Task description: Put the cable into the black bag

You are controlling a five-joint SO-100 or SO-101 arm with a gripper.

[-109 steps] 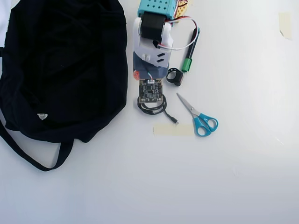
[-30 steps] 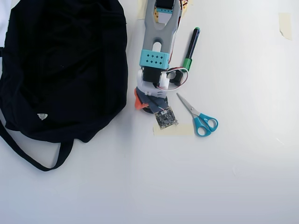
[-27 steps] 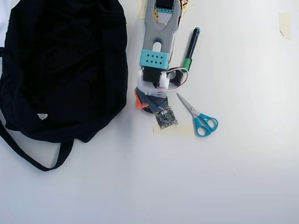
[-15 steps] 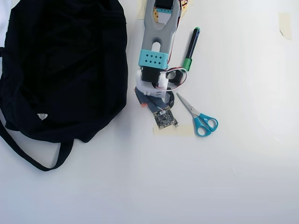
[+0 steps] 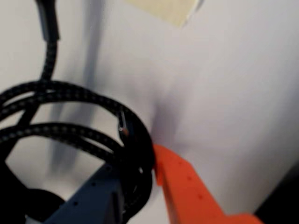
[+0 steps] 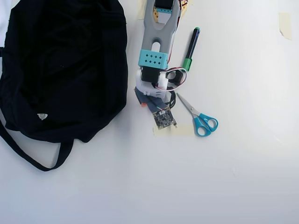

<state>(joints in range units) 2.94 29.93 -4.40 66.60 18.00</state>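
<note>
The black braided cable [image 5: 70,93] lies in loops in the wrist view, with its plug [image 5: 46,23] at the top left. My gripper [image 5: 135,161] has its orange finger [image 5: 187,186] and grey finger [image 5: 93,196] closed around the cable's loops, and the cable casts shadows on the white table. In the overhead view my gripper [image 6: 145,100] sits just right of the black bag [image 6: 60,65]. There the arm hides the cable except for a dark bit [image 6: 173,99]. The bag lies flat at the left, its strap [image 6: 32,156] trailing forward.
Blue-handled scissors [image 6: 201,119] lie right of the gripper and a green-capped marker [image 6: 190,46] lies beside the arm. Tape pieces are stuck to the table [image 6: 175,130] [image 6: 285,23] [image 5: 168,9]. A dark edge [image 5: 285,196] shows at the wrist view's lower right.
</note>
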